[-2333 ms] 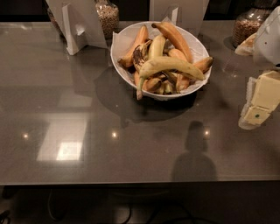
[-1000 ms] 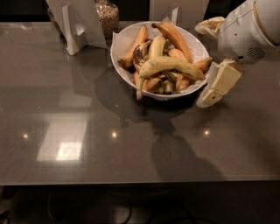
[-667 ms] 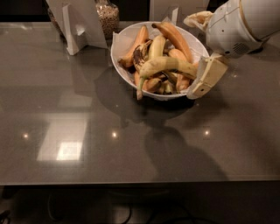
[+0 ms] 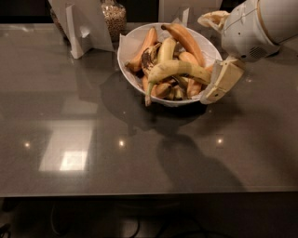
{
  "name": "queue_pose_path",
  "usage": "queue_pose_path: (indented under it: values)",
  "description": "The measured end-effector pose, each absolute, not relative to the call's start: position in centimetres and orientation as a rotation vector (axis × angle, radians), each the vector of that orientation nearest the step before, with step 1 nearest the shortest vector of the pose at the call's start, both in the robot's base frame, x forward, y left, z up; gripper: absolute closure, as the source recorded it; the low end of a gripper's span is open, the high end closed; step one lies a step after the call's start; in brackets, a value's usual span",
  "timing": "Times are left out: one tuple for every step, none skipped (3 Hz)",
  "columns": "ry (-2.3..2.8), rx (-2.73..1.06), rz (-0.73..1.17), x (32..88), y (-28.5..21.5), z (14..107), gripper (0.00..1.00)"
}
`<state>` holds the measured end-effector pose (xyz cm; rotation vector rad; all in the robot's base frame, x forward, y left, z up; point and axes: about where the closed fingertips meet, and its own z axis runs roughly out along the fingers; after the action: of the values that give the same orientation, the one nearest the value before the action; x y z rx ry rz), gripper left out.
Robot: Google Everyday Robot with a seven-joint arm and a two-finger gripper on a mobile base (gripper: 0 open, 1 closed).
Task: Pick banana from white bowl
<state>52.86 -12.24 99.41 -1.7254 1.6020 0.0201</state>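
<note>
The white bowl (image 4: pixel 122 55) stands at the back middle of the dark table, piled with several bananas. The pale yellow-green banana (image 4: pixel 179 69) lies on top across the pile, its long greenish stem hanging over the bowl's front left rim. Orange-brown overripe bananas (image 4: pixel 186 41) lie behind and under it. My gripper (image 4: pixel 217 52) is at the bowl's right rim, open and empty. One cream finger (image 4: pixel 222 81) reaches down beside the banana's right end, and the other (image 4: pixel 212 18) is above the bowl's back right edge.
A glass jar of grains (image 4: pixel 114 17) and a white stand (image 4: pixel 80 24) are behind the bowl at the left. Another white stand (image 4: pixel 186 10) is behind the bowl. The glossy dark table (image 4: pixel 139 158) reaches to its front edge below.
My arm has swung in from the right edge to the left and back, bringing the gripper from clear of the bowl to its right rim. The bananas have not moved.
</note>
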Motion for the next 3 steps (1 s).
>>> queue_pose_path:
  values:
    - [1.555,-1.727,-0.036,54.0,-12.0,99.2,0.00]
    - [1.522,-1.723,-0.064,55.3,-11.5,98.3,0.00]
    - [1.526,-1.707,-0.051,56.4,-11.4,97.0,0.11]
